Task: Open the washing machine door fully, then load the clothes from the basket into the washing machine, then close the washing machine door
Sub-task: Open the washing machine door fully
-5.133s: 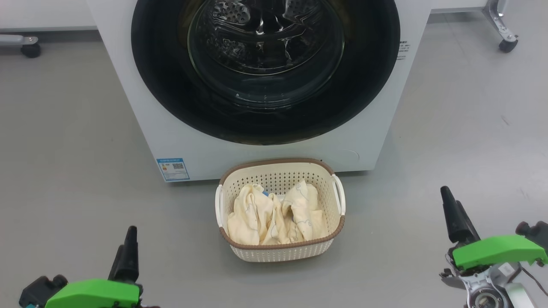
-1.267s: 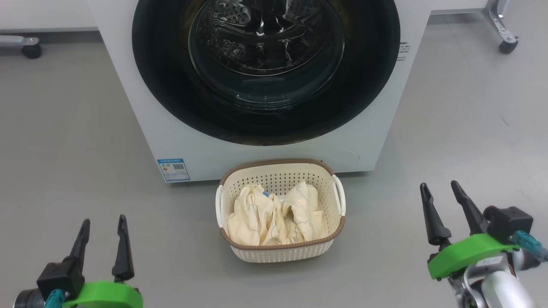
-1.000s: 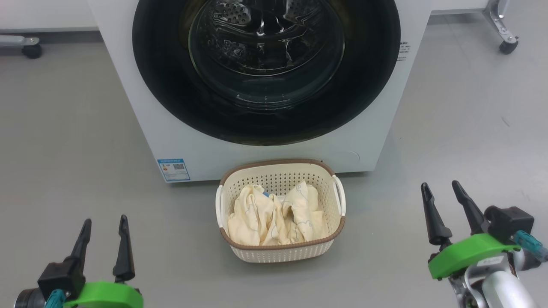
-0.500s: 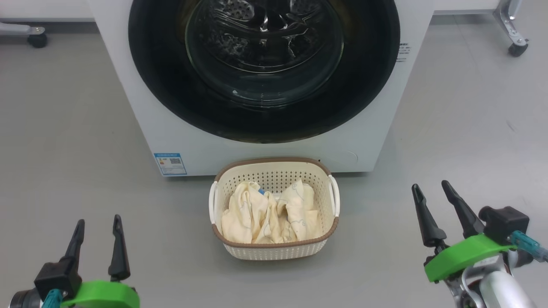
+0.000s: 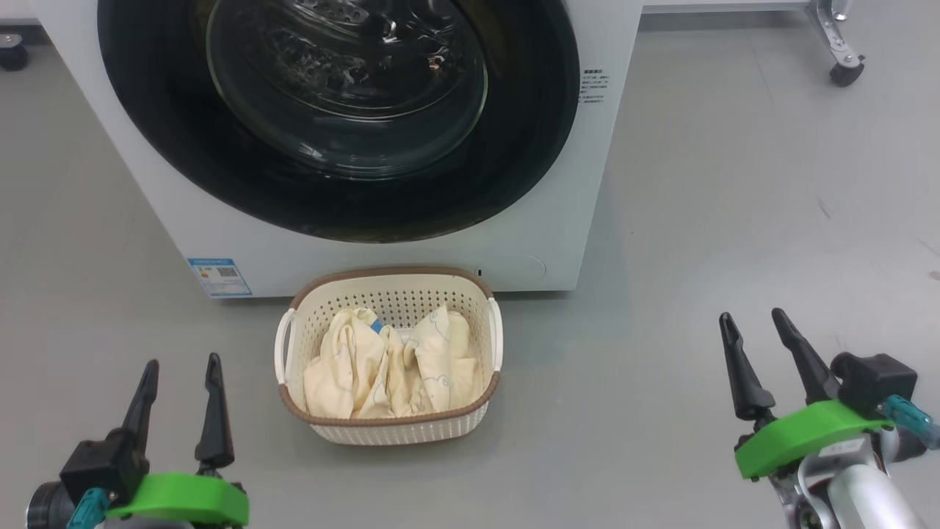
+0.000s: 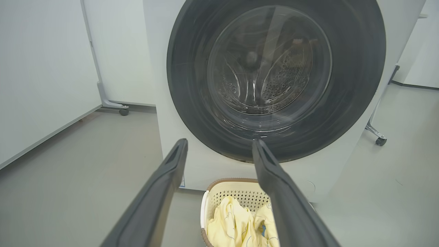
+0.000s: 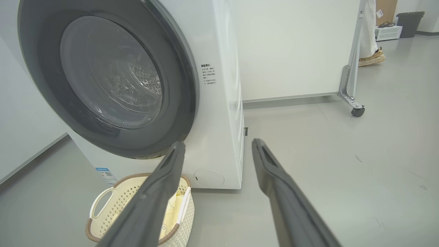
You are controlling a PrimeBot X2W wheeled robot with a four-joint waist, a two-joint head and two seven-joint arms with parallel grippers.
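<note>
Head view: your camera has swung right, so the shut washing machine door (image 5: 345, 95) and the basket (image 5: 389, 273) of clothes (image 5: 382, 364) now sit left of centre. The left end effector (image 5: 182, 361) and right end effector (image 5: 751, 316) gape wide, empty. Left wrist view: door straight ahead. Right wrist view: the door's right edge faces you, so opening it likely comes next.

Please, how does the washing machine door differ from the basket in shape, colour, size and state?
The washing machine door is round; the basket is rectangular. The door has a glossy black ring around clear glass; the basket is cream with a brown rim. The door is clearly wider than the basket. The door is shut on the washing machine; the basket stands open-topped on the floor, holding the clothes. Both show their insides.
</note>
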